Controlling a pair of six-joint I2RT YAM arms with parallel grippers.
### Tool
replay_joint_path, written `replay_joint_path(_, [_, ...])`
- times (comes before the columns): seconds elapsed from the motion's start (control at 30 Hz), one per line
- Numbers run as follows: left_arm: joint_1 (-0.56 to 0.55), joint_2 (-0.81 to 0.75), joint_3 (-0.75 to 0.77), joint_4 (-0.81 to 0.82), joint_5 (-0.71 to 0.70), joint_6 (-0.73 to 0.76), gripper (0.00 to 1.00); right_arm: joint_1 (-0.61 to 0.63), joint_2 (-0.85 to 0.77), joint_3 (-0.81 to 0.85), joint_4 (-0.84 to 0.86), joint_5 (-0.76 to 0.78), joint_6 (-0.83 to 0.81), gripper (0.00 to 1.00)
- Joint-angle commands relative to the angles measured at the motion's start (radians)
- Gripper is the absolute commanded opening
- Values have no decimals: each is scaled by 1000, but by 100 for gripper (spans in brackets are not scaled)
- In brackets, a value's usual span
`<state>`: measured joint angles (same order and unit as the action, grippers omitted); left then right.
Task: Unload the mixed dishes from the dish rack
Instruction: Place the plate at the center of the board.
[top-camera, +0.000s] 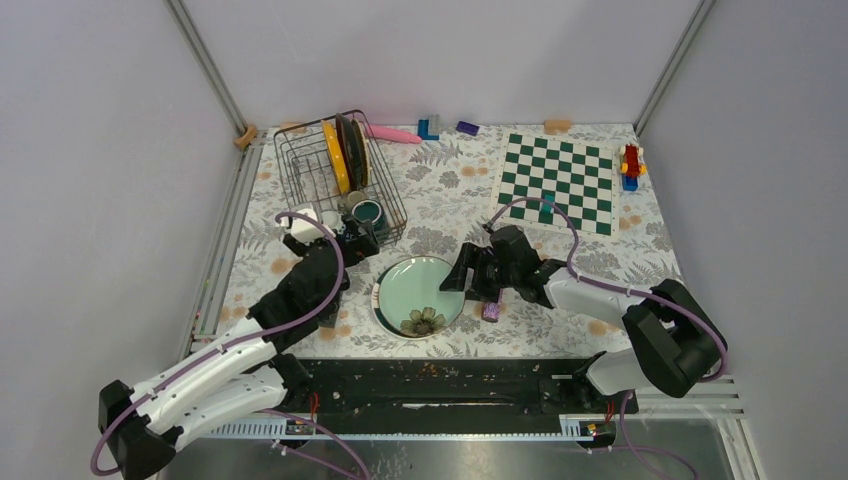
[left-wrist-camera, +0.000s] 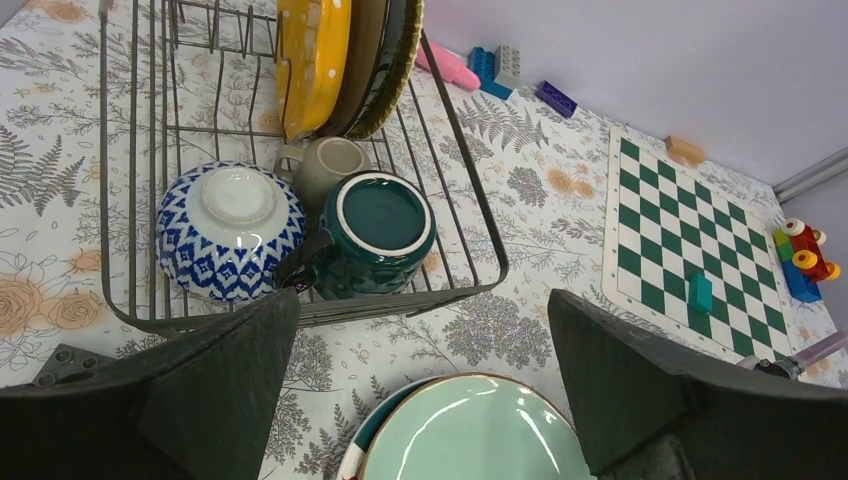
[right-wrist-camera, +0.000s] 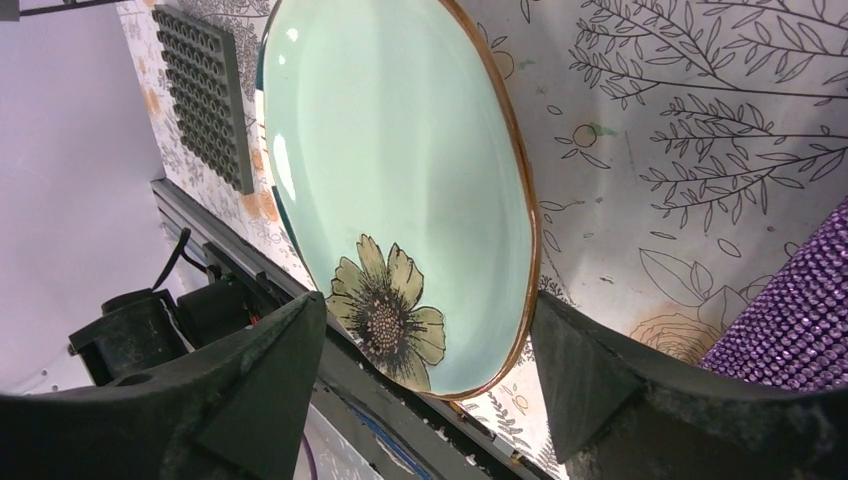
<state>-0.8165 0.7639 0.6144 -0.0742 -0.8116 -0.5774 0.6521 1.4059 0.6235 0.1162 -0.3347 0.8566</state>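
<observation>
Left tool (left-wrist-camera: 420, 330), jaws wide, hovered before the dish rack (top-camera: 300, 170); right tool (right-wrist-camera: 428, 330), slightly less wide, over the floral plate (right-wrist-camera: 400, 170) on the desk (top-camera: 450, 190). Lifting the teal mug (left-wrist-camera: 380, 235) might jostle the neighbouring bowl (left-wrist-camera: 230, 230).

Both the left arm (top-camera: 262, 318) and the right arm (top-camera: 590, 293) reach inward, fingers (left-wrist-camera: 225, 375) spread wide (nothing held).

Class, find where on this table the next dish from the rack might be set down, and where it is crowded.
Free: the cloth between rack and chessboard, beyond the plate. Crowded: the near middle, where plate, purple cylinder, left gripper and right gripper sit close.
</observation>
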Motion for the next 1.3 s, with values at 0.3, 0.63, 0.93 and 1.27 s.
replay_joint_path(0.3, [6,42,55,-1,22,-4,99,42,10,108,-110,78,-111,88])
replay_joint_path(0.63, [30,98,113,-68,28,-26,99,51,-5,117,-172,111,-156,100])
replay_joint_path(0.93, [217,212,273,-177,130,-61,99,51,-153,82,-272,313,-193,100])
replay_joint_path(1.27, [581,423,516,-92,465,17,99,51,-490,-62,-289,495,-156,100])
